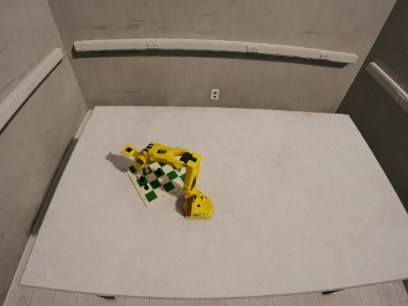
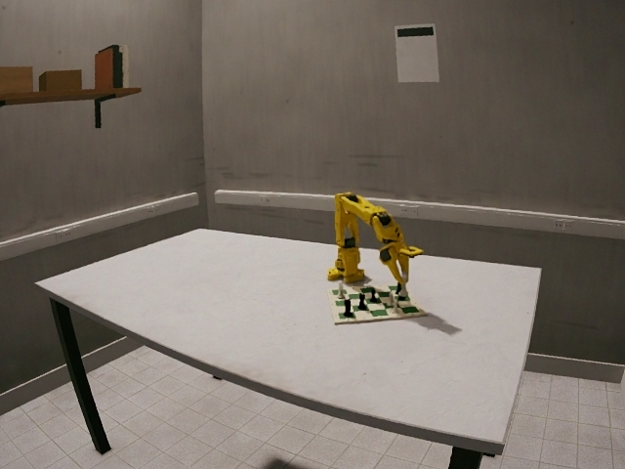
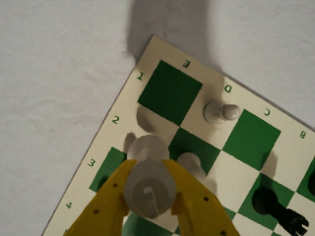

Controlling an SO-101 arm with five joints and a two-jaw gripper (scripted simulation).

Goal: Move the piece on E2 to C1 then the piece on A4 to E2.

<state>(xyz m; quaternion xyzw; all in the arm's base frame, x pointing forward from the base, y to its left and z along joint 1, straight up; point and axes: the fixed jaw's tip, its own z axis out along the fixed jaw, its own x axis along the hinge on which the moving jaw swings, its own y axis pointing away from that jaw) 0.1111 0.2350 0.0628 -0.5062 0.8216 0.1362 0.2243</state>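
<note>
Board (image 1: 148,204) (image 2: 338,320) (image 3: 157,44) lies on the bench (image 1: 263,197) (image 2: 252,303) (image 3: 54,44) in front of your arm (image 1: 171,158) (image 2: 353,201), and you have its fingers (image 1: 139,173) (image 2: 404,286) down over the E2 side. They are closed on a pale piece (image 3: 150,193), the task's first one, which is upright between them with its base over E2 (you cannot tell from here whether it touches the board).

Just beside it, on D2, you have another pale piece (image 3: 189,164), partly behind one finger in the wrist view. A pale pawn (image 2: 395,305) (image 3: 221,112) is on D1, and C1, your first target, holds no piece. You have a black piece (image 2: 361,301) (image 3: 266,201) on B2 and another black piece (image 2: 347,307) (image 3: 312,182) at A1, cut by the wrist view's edge. Well apart from the fingers, a white piece (image 2: 340,290) stands upright toward the arm's base (image 1: 209,215) (image 2: 330,276) (you cannot read its square's label there).
</note>
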